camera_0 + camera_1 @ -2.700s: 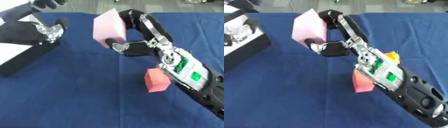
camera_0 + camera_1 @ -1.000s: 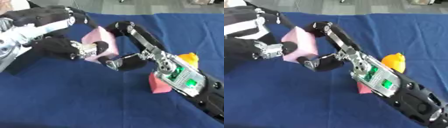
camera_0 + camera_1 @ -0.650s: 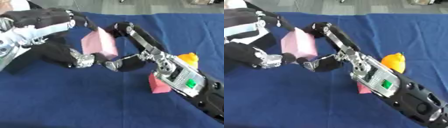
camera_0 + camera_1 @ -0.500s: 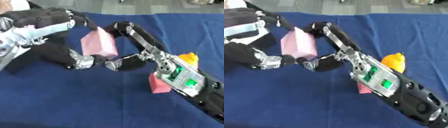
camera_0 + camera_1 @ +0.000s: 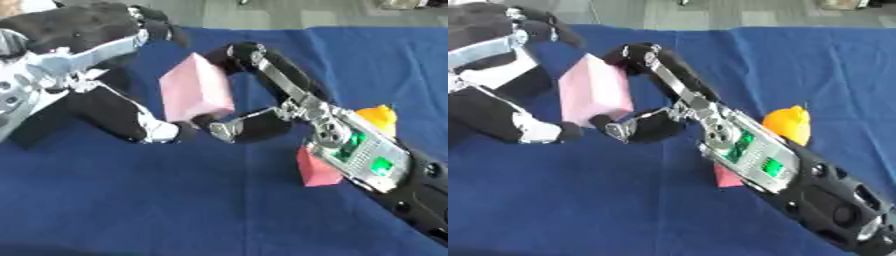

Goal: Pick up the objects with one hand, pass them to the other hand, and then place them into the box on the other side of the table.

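Pink block (image 5: 196, 88): held aloft — between both hands.
Right hand (image 5: 262, 107): fingers and thumb pinching it.
Left hand (image 5: 105, 75): fingers spread open.

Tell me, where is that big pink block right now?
The pink block is up off the blue table, left of centre in the left eye view, held between the right hand and the left hand, whose fingers are spread open.

bare blue cloth (image 5: 175, 200) in front
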